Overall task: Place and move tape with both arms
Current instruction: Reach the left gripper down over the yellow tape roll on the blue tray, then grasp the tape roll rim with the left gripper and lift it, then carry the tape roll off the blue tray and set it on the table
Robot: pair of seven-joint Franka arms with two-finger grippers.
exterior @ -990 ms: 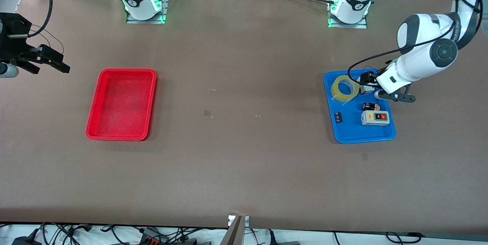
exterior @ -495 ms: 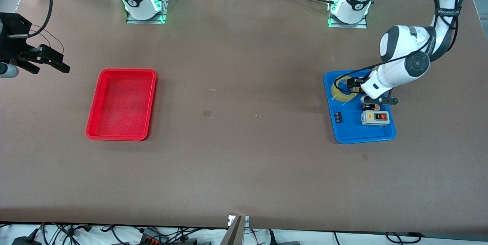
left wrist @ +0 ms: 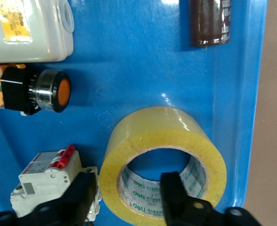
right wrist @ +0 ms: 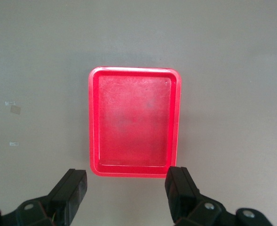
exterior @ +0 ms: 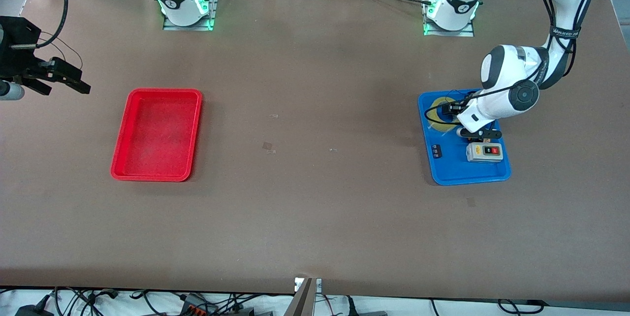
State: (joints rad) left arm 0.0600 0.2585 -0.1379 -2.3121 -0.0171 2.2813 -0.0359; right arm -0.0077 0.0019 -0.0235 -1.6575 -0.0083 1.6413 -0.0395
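Note:
The tape (left wrist: 157, 136), a translucent yellowish ring, lies flat in the blue tray (exterior: 453, 173), in its corner farthest from the front camera; the left arm partly covers the tape (exterior: 435, 110) there. My left gripper (left wrist: 127, 183) is down over the roll. One finger sits inside the hole and the other outside, between the roll and a white breaker. Its jaws are open, with a gap to the tape's wall. My right gripper (exterior: 69, 89) waits open and empty above the table at the right arm's end, beside the red tray (exterior: 157, 91).
The blue tray (left wrist: 129, 56) also holds a white-grey switch box (exterior: 485, 152), an orange push button (left wrist: 49, 92), a white circuit breaker with red levers (left wrist: 49, 174) and a small dark part (exterior: 436, 151). The right wrist view looks down on the red tray (right wrist: 134, 70), which holds nothing.
The left arm swung from beside the tape to over it and came down, so its fingers now straddle the roll's wall. The right arm has not moved.

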